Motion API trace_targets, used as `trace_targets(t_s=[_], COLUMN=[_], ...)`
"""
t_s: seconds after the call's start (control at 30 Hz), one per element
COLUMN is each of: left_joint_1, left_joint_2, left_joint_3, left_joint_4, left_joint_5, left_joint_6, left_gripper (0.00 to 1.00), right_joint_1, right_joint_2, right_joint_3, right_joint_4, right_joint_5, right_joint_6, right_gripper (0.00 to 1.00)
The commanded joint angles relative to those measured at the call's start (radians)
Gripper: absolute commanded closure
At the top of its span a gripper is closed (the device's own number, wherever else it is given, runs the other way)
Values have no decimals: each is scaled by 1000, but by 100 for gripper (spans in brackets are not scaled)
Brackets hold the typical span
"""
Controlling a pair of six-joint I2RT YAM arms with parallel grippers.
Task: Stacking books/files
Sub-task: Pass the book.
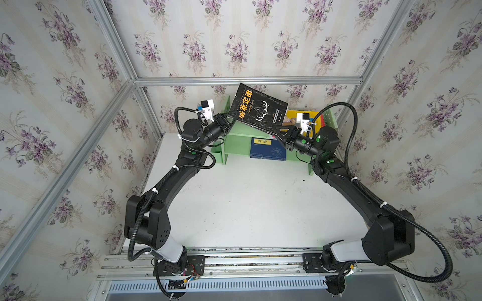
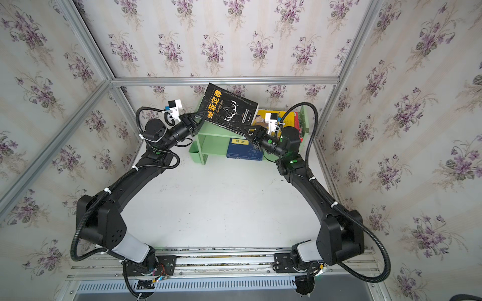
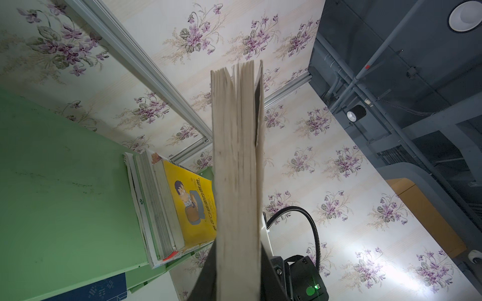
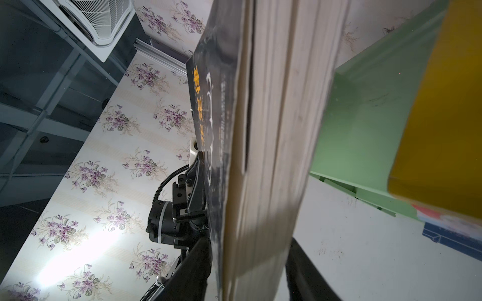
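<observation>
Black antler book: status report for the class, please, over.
Left tool and right tool both shut on black book. Book tilted in air above green shelf. Yellow-topped stack beside it, partly hidden by right arm.

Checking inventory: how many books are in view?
3 clearly: the black book held aloft by the left gripper and right gripper; the yellow book topping a pile on the green shelf; the navy book on its lower level. Under the yellow one lie other books, number unclear.
</observation>
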State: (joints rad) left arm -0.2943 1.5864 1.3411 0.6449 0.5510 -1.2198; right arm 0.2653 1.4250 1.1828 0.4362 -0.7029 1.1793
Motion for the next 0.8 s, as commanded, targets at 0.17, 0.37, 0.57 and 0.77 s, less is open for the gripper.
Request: trace_targets(t_s=[0.17, 0.37, 0.57, 0.77], left_joint_1=[-6, 2, 54, 72], left_joint_2=[-26, -22, 19, 55], left_joint_3=[-5, 24, 128, 279], left_joint_4=[108, 3, -156, -497], left_joint_5=[9, 63, 224, 355], left_joint_6=[14, 45, 71, 225], left_gripper=[86, 52, 34, 35], right_joint_1=[6, 2, -27, -34], right_joint_2=[16, 4, 1, -13], right_joint_3=[44, 94, 132, 159], right_joint_4=[44, -42, -7, -50], right_joint_5=[-1, -63, -222, -292], right_joint_6=[-12, -111, -132, -189], right_gripper=[90, 100, 100, 100])
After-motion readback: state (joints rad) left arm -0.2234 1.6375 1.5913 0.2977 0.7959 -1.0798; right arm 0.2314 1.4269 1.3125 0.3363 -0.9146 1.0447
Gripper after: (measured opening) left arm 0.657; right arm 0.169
